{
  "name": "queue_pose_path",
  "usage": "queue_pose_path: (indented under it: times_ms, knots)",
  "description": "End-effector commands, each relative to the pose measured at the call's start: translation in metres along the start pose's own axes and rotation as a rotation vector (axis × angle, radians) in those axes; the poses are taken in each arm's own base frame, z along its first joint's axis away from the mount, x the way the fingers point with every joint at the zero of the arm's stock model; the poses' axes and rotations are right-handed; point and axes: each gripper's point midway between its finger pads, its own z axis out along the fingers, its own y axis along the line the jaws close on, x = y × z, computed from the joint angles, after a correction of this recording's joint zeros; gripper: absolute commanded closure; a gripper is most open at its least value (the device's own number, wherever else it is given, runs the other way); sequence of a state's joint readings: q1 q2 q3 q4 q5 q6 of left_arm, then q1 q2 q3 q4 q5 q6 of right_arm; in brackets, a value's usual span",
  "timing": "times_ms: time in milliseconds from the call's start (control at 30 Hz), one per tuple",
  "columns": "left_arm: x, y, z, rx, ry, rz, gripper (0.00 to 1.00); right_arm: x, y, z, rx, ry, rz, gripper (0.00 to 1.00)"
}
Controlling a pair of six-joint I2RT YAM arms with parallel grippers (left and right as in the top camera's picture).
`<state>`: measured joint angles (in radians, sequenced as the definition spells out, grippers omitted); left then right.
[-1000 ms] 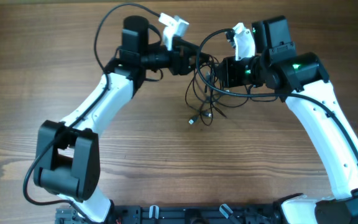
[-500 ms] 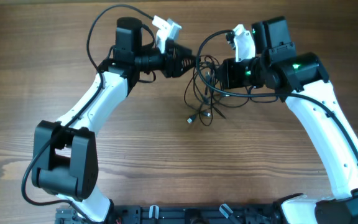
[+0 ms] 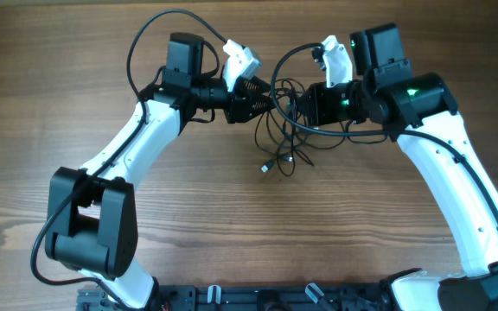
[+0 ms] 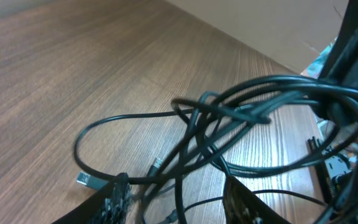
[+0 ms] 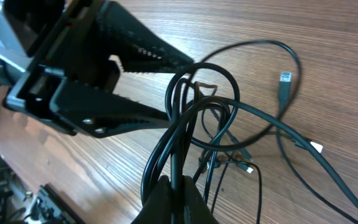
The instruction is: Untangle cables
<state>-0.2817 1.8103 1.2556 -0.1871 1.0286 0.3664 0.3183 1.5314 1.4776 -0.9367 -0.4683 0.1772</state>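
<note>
The cables [image 3: 285, 138] are a loose tangle of thin black cords at the middle back of the wooden table, with small plug ends [image 3: 267, 168] trailing toward the front. My right gripper [image 3: 301, 104] is shut on a bunch of strands, and in the right wrist view its gripper [image 5: 179, 199] pinches cables [image 5: 210, 112] that rise in loops. My left gripper [image 3: 269, 100] comes in from the left, right against the tangle. Seen from the left wrist, that gripper [image 4: 179, 202] is open, its fingers [image 4: 114, 199] on either side of several strands of the cables [image 4: 229, 118].
A silver USB plug [image 4: 86, 180] lies on the wood just left of my left fingers. Another plug [image 5: 284, 78] lies at the far right of the tangle. The left arm's thick wire [image 3: 150, 34] arcs over the back. A black rail [image 3: 258, 298] runs along the front edge.
My left gripper has moved slightly forward into the tangle, its wrist turned, and its jaws have narrowed a little. The right gripper has held still, shut on the cables.
</note>
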Motion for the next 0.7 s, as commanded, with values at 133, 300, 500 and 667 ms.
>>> queue_pose_path:
  times_ms: [133,300,500,667]
  knots:
    - [-0.008,-0.001,0.003,0.02,-0.031,0.124,0.76,0.001,0.019,-0.008,-0.084,-0.002,-0.041,0.95]
    - [-0.008,-0.001,0.003,0.019,-0.033,0.132,0.95,0.0,0.023,-0.015,-0.087,-0.02,-0.05,0.96]
    - [-0.01,0.014,-0.003,-0.046,-0.035,0.104,0.96,0.0,0.01,-0.014,-0.013,-0.023,-0.018,0.96]
    - [-0.012,0.032,-0.024,-0.096,-0.062,-0.004,0.95,0.001,-0.024,-0.017,0.182,-0.035,0.065,0.64]
